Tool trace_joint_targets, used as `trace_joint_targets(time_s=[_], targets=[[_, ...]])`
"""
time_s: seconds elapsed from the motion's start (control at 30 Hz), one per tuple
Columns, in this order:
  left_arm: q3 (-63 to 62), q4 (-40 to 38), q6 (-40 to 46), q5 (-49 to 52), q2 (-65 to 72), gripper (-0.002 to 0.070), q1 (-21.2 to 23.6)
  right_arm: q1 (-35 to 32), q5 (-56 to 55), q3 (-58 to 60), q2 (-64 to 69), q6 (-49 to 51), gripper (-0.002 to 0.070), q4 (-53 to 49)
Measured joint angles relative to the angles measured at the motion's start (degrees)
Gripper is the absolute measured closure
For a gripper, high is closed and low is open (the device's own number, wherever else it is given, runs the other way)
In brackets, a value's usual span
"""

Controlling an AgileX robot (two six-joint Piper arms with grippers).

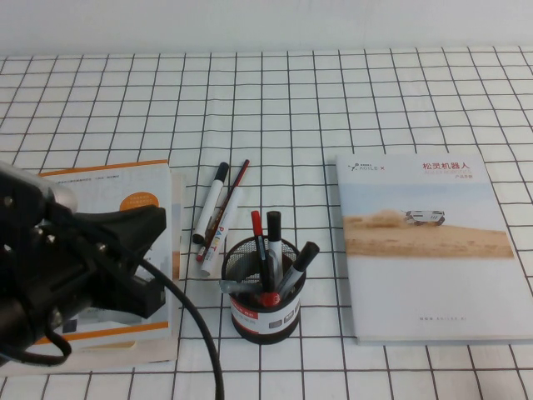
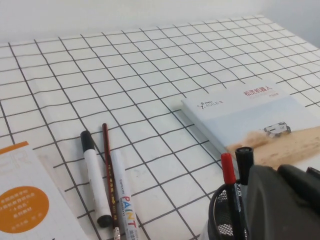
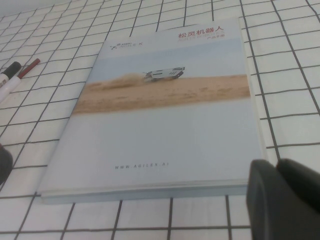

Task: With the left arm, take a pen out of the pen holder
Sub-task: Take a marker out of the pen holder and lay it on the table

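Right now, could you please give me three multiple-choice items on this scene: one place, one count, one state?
1. Where does the pen holder stand? A. between the orange booklet and the grey booklet; B. on a booklet; C. at the table's far edge.
2. How many loose pens lie beside it? A. two; B. three; C. five.
3. How do the left gripper's jaws stand? A. wide open; B. shut on a pen; C. shut, empty.
A: booklets flank it. B: three lie left of it. C: it hovers left of the holder, jaws together; the right gripper hangs by the grey booklet's near edge.
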Motion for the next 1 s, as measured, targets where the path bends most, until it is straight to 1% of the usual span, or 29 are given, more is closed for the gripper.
trace_joint_targets(time_s=[0.17, 0.33, 0.43, 0.53, 0.6, 0.7, 0.73, 0.8, 0.87, 0.93, 1.0], targets=[[0.00, 0.00, 0.00, 0.80, 0.00, 0.0678, 0.00, 0.00, 0.00, 0.00, 0.00, 0.00, 0.0691, 0.00], [0.00, 0.00, 0.76, 4.97, 0.00, 0.0678, 0.00, 0.00, 0.00, 0.00, 0.00, 0.00, 0.0691, 0.00], [0.00, 0.00, 0.99, 4.97, 0.00, 0.0678, 0.00, 0.00, 0.00, 0.00, 0.00, 0.00, 0.0691, 0.00], [0.00, 0.93, 0.72, 2.88, 0.00, 0.0678, -1.35, 0.00, 0.00, 0.00, 0.00, 0.00, 0.0691, 0.00], [0.00, 4.11, -1.41, 0.64, 0.00, 0.0678, -3.32, 0.00, 0.00, 0.00, 0.00, 0.00, 0.0691, 0.00], [0.00, 13.40, -10.69, -4.78, 0.00, 0.0678, -6.89, 0.00, 0.00, 0.00, 0.00, 0.00, 0.0691, 0.00], [0.00, 18.61, -15.97, -6.80, 0.00, 0.0678, -8.18, 0.00, 0.00, 0.00, 0.00, 0.00, 0.0691, 0.00], [0.00, 29.87, -29.12, -9.48, 0.00, 0.0678, -10.24, 0.00, 0.00, 0.00, 0.00, 0.00, 0.0691, 0.00], [0.00, 43.84, -44.39, -10.39, 0.00, 0.0678, -11.95, 0.00, 0.00, 0.00, 0.00, 0.00, 0.0691, 0.00], [0.00, 58.01, -58.11, -9.95, 0.00, 0.0678, -13.11, 0.00, 0.00, 0.00, 0.00, 0.00, 0.0691, 0.00], [0.00, 70.01, -70.82, -9.15, 0.00, 0.0678, -14.11, 0.00, 0.00, 0.00, 0.00, 0.00, 0.0691, 0.00]])
